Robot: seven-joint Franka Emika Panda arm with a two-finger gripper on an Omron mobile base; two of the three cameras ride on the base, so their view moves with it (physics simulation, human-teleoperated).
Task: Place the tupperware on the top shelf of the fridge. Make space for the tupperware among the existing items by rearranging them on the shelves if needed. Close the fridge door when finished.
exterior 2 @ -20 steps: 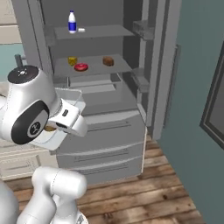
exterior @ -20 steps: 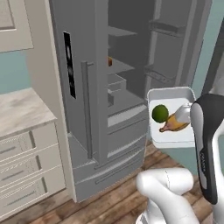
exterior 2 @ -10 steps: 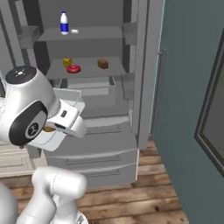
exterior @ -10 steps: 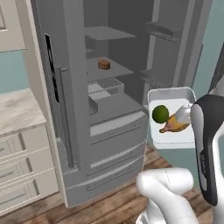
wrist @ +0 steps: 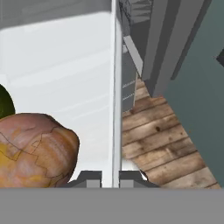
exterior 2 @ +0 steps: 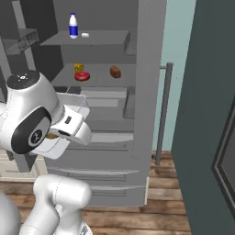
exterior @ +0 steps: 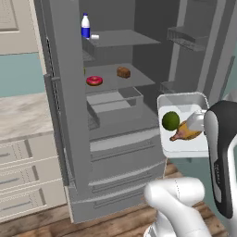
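Ahead of you stands the tall grey fridge [exterior: 115, 152] with both doors swung open over a wooden floor [wrist: 170, 144]. Your gripper [wrist: 110, 177] is clamped on the side wall of the shallow clear-white tupperware tray [exterior: 183, 146], one finger each side of the thin rim, nearly closed. You carry the tray level, in the air, in front of the fridge's open cavity, at about drawer height; a green round fruit [exterior: 170, 121] and a brown drumstick [exterior: 185, 132] lie inside it. Your arm is folded close, elbow raised. On the top shelf [exterior 2: 98, 38] stand a white blue-labelled bottle [exterior 2: 73, 25] and, just beside it, a small white block [exterior 2: 85, 35].
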